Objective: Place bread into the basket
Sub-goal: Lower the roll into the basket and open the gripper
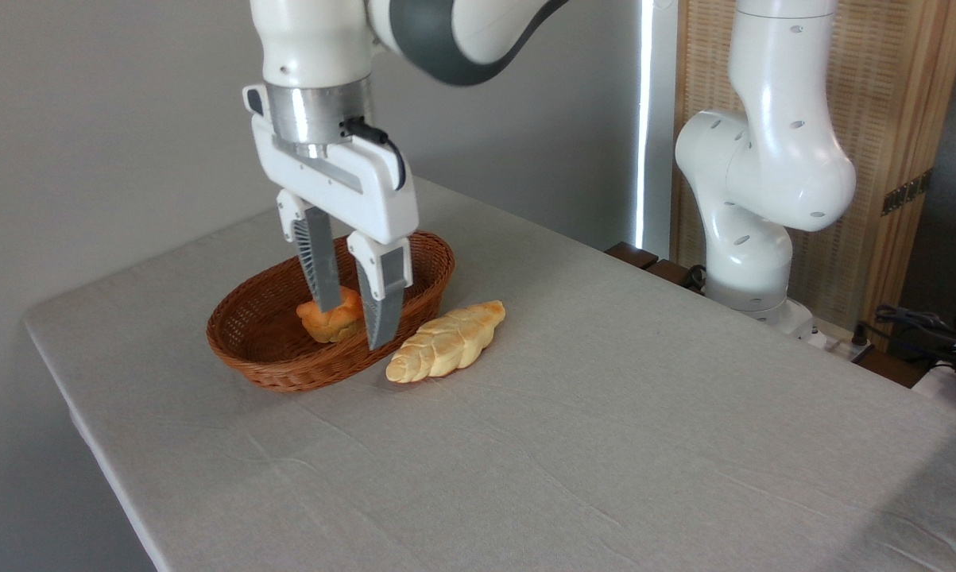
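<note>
The bun [330,319] lies inside the basket [263,361], partly hidden by the spread-apart fingers [320,270].

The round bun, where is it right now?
The round bun sits inside the wicker basket, left of centre on the table, below the gripper fingers, with the braided loaf lying just right of the basket.

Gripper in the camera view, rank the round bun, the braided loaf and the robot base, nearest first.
From the gripper:
1. Round bun, below the fingers, inside the basket.
2. Braided loaf, just right, on the table.
3. Robot base, far right, beyond the table's edge.
</note>
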`<control>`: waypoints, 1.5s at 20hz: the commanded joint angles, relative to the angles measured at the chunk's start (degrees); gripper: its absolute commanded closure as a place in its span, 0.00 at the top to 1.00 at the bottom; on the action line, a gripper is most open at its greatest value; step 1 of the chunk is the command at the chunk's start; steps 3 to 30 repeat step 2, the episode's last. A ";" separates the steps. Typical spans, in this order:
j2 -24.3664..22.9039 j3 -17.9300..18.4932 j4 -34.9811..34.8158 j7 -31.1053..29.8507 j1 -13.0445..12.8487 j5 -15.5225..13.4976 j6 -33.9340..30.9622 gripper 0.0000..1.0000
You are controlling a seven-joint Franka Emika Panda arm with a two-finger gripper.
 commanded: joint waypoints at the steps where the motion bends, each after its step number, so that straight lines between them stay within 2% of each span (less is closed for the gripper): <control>1: -0.58 3.29 2.21 4.77 -0.62 -0.04 -2.97 1.00; 30: -0.67 3.48 2.22 4.77 -0.62 -0.04 -2.97 1.00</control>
